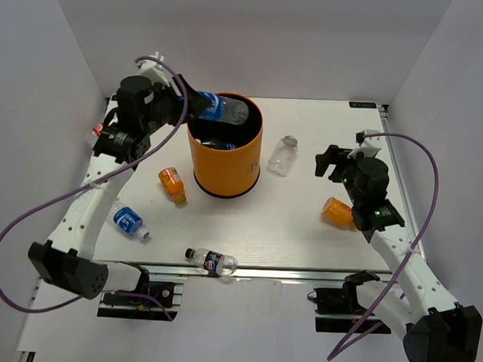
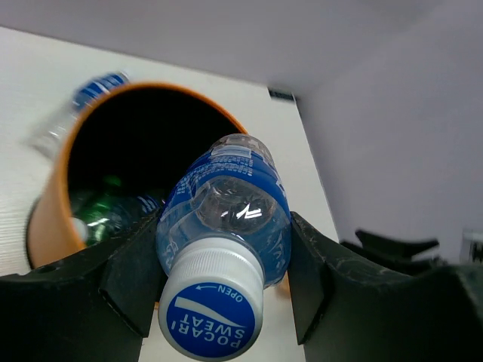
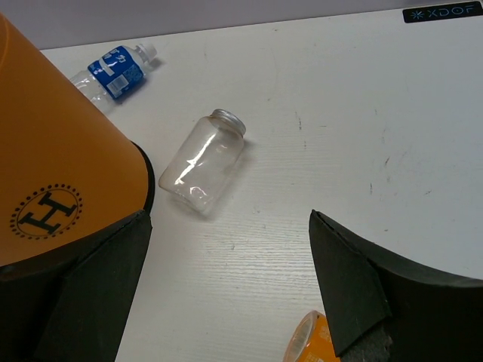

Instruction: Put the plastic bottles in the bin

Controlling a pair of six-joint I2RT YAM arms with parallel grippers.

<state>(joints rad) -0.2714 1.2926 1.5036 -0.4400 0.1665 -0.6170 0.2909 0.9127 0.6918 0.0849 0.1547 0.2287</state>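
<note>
Bin [image 3: 68, 136] with round H emblem [image 3: 45, 213], right wrist view only

On my right wrist feed, the right gripper [image 3: 229, 249] hangs with its jaws spread wide over the white table [image 3: 362, 113]. A clear bottle [image 3: 202, 164], grey-lidded, lies on its side just beside the orange bin [image 3: 60, 151] (a circled H on its wall). A blue-labelled bottle [image 3: 113, 72] lies beyond, and an orange bottle [image 3: 311, 345] peeks in at the bottom edge.
</note>
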